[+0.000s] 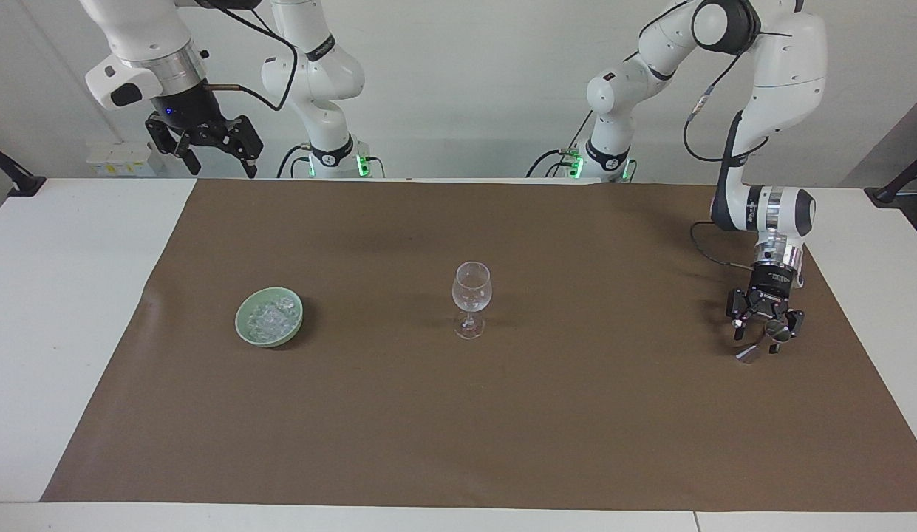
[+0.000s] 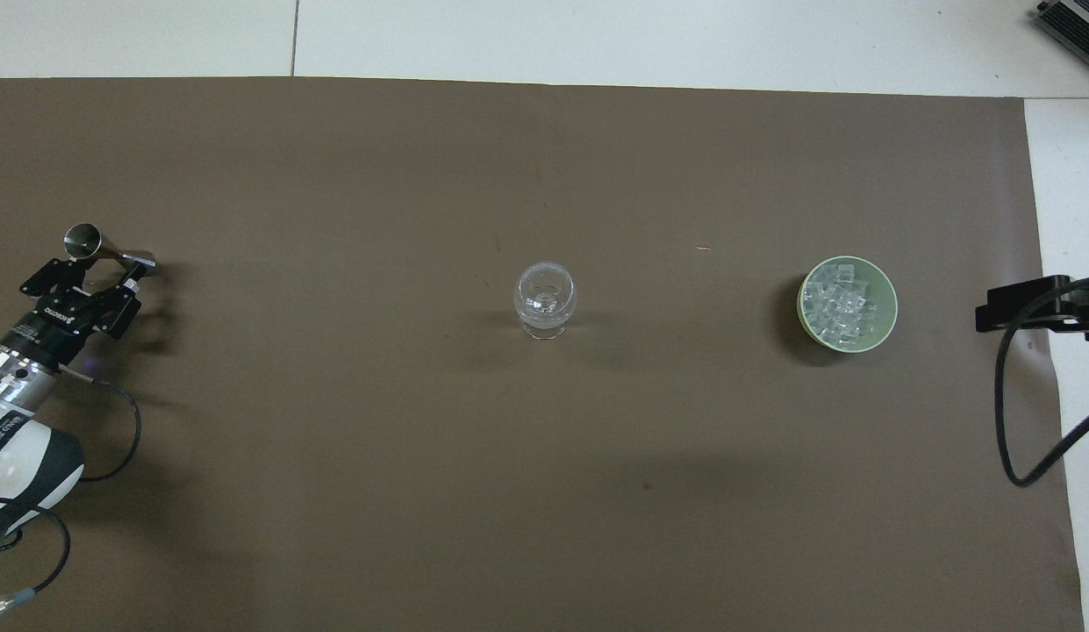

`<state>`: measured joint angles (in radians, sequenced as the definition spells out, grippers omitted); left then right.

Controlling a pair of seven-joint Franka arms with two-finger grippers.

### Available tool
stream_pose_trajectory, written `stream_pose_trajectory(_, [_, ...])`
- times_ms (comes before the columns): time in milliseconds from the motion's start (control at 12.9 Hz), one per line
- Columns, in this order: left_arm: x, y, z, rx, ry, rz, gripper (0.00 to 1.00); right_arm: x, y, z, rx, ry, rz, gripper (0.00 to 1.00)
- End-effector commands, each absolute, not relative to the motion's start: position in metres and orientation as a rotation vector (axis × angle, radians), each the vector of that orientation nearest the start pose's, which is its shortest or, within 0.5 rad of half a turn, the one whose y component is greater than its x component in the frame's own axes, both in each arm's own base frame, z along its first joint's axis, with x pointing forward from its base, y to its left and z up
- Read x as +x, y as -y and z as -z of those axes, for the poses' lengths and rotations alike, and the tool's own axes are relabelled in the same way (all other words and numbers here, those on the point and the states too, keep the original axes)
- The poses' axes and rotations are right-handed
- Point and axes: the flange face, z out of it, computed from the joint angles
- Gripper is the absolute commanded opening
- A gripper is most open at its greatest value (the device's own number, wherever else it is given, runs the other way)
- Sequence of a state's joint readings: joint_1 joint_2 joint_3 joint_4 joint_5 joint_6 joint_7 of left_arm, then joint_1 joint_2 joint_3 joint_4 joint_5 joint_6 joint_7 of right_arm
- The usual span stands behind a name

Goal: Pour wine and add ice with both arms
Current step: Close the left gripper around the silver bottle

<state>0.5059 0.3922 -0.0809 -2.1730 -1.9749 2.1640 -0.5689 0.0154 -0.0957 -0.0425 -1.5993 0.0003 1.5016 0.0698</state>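
A clear stemmed glass (image 1: 471, 295) (image 2: 544, 303) stands upright mid-mat and looks empty. The ice (image 1: 272, 314) (image 2: 842, 307) is heaped in a pale green bowl (image 1: 241, 326) (image 2: 891, 300) toward the right arm's end. A steel jigger (image 1: 759, 345) (image 2: 105, 250) stands upright at the left arm's end. My left gripper (image 1: 759, 336) (image 2: 96, 274) is low beside it, open, its fingers straddling the jigger's waist. My right gripper (image 1: 213, 157) (image 2: 1022, 305) waits open, high above the mat's right side. No wine is in view.
A brown mat (image 1: 576, 428) covers most of the white table (image 1: 66, 295). The left arm's black cable (image 2: 114, 430) loops low over the mat beside its wrist. Another cable (image 2: 1009, 412) hangs at the right arm's end.
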Motion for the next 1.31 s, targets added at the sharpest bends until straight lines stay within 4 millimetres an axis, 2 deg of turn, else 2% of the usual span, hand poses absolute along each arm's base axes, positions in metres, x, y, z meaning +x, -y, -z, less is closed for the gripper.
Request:
stream_pose_trajectory(0, [0.5322,-0.1989,-0.2137,0.402,-1.803,0.351,0.69,0.5107,0.0144,-0.6561,-3.129,-0.165,0.002,1.00])
stream_pose_trajectory(1237, [0.5332,-0.1976,-0.2145,0.397,-1.794,0.354,0.52,0.5107,0.0144,-0.6561,-3.129,-0.165,0.002,1.00])
